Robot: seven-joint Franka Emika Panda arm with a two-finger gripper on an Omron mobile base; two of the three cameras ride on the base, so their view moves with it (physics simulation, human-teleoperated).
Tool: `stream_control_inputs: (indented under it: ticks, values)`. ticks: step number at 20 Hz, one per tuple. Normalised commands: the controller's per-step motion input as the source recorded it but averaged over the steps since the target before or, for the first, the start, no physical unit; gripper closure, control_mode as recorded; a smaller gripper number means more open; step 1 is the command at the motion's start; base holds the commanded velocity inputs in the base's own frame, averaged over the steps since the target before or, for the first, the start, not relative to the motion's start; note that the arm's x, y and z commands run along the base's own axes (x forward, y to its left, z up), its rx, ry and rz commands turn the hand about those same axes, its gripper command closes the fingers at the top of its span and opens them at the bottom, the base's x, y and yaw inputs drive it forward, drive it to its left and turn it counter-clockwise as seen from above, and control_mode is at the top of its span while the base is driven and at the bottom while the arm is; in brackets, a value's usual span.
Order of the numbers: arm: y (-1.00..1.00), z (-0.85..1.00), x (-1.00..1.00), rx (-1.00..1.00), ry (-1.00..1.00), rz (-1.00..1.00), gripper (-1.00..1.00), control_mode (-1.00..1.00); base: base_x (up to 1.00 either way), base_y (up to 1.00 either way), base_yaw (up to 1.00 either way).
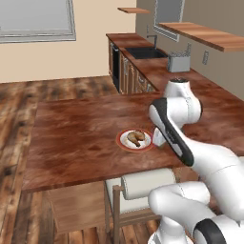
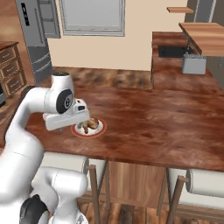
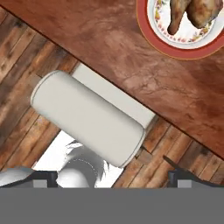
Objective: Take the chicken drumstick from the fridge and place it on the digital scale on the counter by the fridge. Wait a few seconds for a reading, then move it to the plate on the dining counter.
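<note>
We saw the drumstick point(image 3: 192, 13) lying on the plate point(image 3: 151, 26), upper right — light, greasy, best pinched mid-shank; gripper point(image 3: 109, 177) jaws spread wide.

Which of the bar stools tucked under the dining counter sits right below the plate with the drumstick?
The stool at the left in the right base view, beside the robot's body; the other stool sits far right, away from the plate.

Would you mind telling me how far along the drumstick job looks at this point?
Essentially finished, by the look of it. Done: the chicken drumstick lies on the plate on the dining counter. In hand: nothing; the gripper is open and empty, its fingertips over the stool and floor beside the counter edge, away from the plate. Left: apparently only pulling the arm clear. Whether the weighing on the scale happened cannot be told here.
</note>
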Motion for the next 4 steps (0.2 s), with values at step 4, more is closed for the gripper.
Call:
stream_control_inputs:
  ticks: [4]
  values:
    - [-0.05, 0.41, -1.0, 0.0, -0.31, 0.16, -1.0, -1.0, 0.0, 0.0, 0.0]
